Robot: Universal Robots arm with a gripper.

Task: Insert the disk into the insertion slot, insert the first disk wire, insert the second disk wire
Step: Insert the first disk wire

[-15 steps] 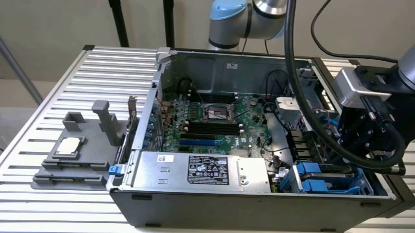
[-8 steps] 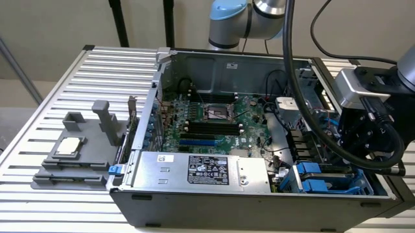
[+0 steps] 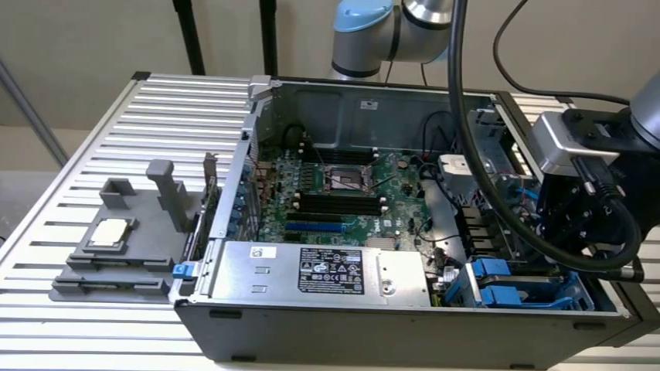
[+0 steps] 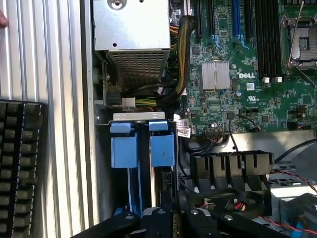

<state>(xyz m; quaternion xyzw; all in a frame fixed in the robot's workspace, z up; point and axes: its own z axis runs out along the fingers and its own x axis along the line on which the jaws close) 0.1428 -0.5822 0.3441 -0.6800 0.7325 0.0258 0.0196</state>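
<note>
Jaws of the gripper [image 4: 166,206] are nearly closed, and we can't tell whether anything sits between them. They hang over the front corner of the open PC case [image 3: 413,328], right above the insertion slot [image 4: 103,158]. Straight ahead of the jaws two blue carrier tabs stand side by side in that bay. We read the one in line with the jaws as the disk [image 4: 162,148], on edge and down in the slot, and the second tab [image 4: 124,148] is just beside it. We can't make out the disk's metal body or label from here. Close to one side of the jaws is a row of black connector housings [image 4: 230,166], with thin red and black wires [image 4: 297,181] near them, none touching the jaws as far as we can see. Beyond the slot, further ahead of the jaws, is the silver power supply [image 3: 320,270] with its black label, and the green motherboard [image 3: 341,189] is next to it. Well away from the jaws, outside the case on the slatted table [image 3: 93,116], are a grey fixture [image 3: 124,255] carrying a processor chip [image 3: 108,233] and a black keyboard [image 4: 20,168].
</note>
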